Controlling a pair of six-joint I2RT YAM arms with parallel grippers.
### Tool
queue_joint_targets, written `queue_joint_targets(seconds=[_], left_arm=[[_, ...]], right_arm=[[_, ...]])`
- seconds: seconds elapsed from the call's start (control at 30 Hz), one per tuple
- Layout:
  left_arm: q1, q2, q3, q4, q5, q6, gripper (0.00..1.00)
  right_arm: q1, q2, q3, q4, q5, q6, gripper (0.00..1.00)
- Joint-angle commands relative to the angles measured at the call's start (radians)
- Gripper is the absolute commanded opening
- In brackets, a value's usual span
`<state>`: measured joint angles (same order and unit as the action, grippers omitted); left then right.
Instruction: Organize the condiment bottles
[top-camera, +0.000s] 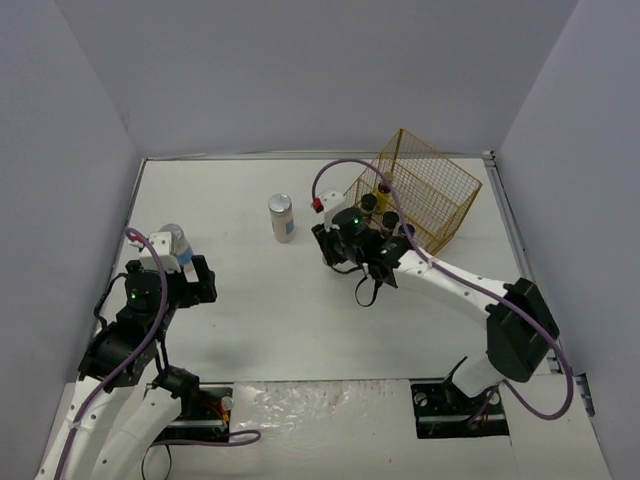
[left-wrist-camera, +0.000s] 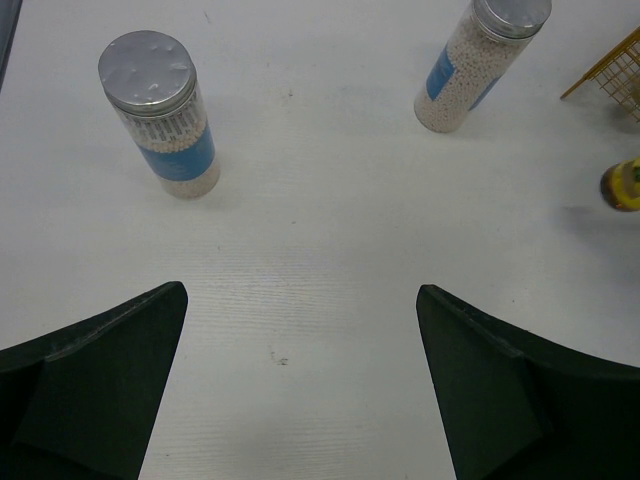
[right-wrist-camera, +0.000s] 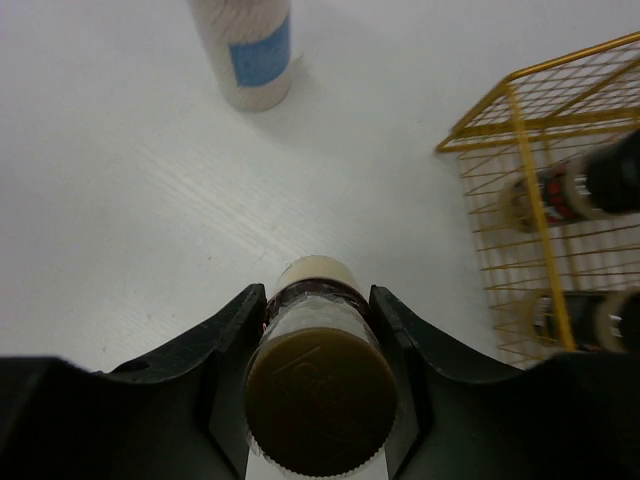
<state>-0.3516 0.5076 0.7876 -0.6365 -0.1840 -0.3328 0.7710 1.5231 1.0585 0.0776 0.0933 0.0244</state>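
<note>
Gold wire basket (top-camera: 432, 190) sits at the far right of the white table (top-camera: 260, 320). In it are three dark jars with black caps (right-wrist-camera: 575, 190) (right-wrist-camera: 590, 320), two of which the right wrist view shows turned sideways behind the mesh. A small yellow-labelled bottle (left-wrist-camera: 622, 185) is at the basket's left edge, inside the wire.

Just left of the basket, the right gripper (right-wrist-camera: 318, 295) is clamped on a fourth short dark jar (right-wrist-camera: 320, 390). The fingers press on both sides of its body and its cap faces the wrist camera.

Two taller clear jars with silver lids and blue labels stand upright on the bare table, both filled with pale granules. One (top-camera: 282, 217) is far of centre, left of the right gripper. The other (top-camera: 175, 242) is at the left side, just beyond the left gripper (left-wrist-camera: 302, 295), whose fingers stand wide apart with nothing between them.
</note>
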Motion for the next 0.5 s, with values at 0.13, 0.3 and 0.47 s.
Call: queue_joint_targets(seconds=[0.13, 0.3, 0.47], left_arm=[[0.019, 0.02, 0.025, 0.065, 0.008, 0.007, 0.97], [0.022, 0.024, 0.025, 0.067, 0.009, 0.003, 0.97], [0.026, 0.029, 0.026, 0.067, 0.013, 0.005, 0.97]], right_arm=[[-0.195, -0.189, 0.182, -0.014, 0.343, 0.143, 0.0], [-0.324, -0.169, 0.197, -0.019, 0.374, 0.204, 0.0], [-0.407, -0.119, 0.202, -0.017, 0.378, 0.251, 0.0]])
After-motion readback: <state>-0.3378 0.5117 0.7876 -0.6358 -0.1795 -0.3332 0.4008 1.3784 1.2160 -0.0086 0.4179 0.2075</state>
